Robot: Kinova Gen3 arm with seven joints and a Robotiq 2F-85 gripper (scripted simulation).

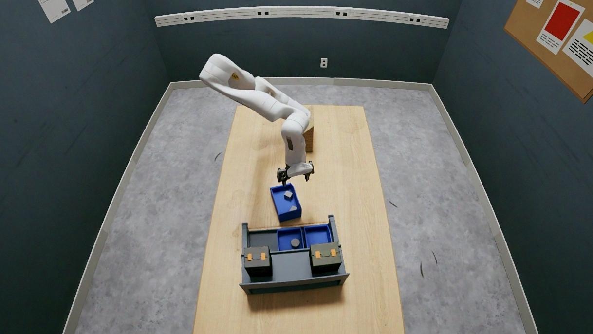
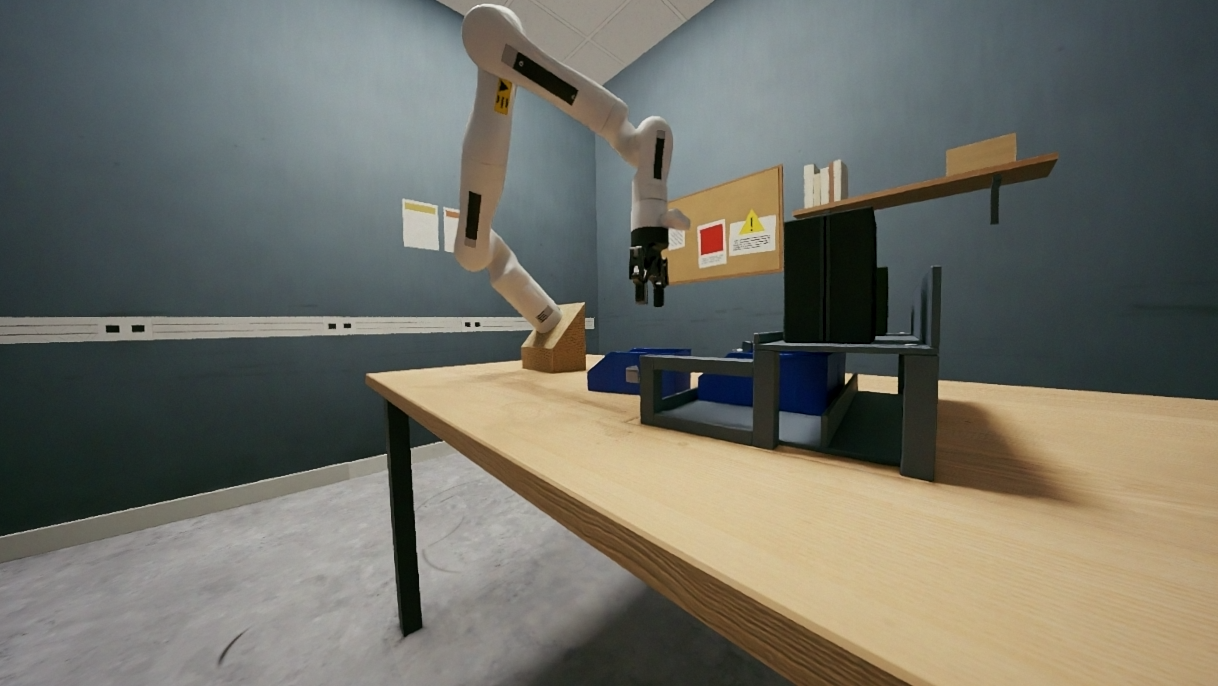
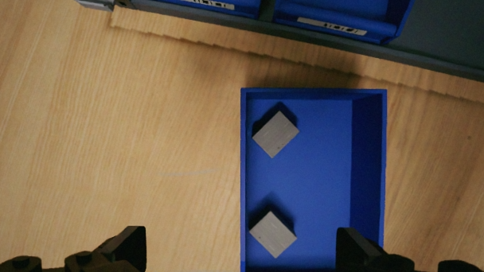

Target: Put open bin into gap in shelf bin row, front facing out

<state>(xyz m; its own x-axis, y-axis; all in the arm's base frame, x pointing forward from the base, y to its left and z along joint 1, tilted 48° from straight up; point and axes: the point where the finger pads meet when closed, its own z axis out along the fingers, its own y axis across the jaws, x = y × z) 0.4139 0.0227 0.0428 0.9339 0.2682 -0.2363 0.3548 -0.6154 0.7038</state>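
My gripper (image 1: 296,181) (image 2: 649,299) (image 3: 240,248) is open and empty, high above the table. In the wrist view its fingers are near the open bin's front end, one left of the bin, one over its right part. The blue open bin (image 1: 283,203) (image 2: 609,374) (image 3: 318,171) sits on the table, turned slightly from the shelf, its low front toward the robot base. It holds two grey parts, one (image 1: 287,194) (image 3: 275,134) and another (image 1: 293,208) (image 3: 273,234). The grey shelf (image 1: 290,264) (image 2: 765,400) has its gap at the left in the top view.
The shelf's middle bin (image 1: 285,238) (image 3: 358,9) holds a round dark part (image 1: 295,243). Another bin (image 1: 317,233) stands right of it in the top view. Two dark boxes, one (image 1: 257,261) at left and one (image 1: 325,257) at right, stand on the upper board. A front lip (image 3: 310,39) runs before the bins.
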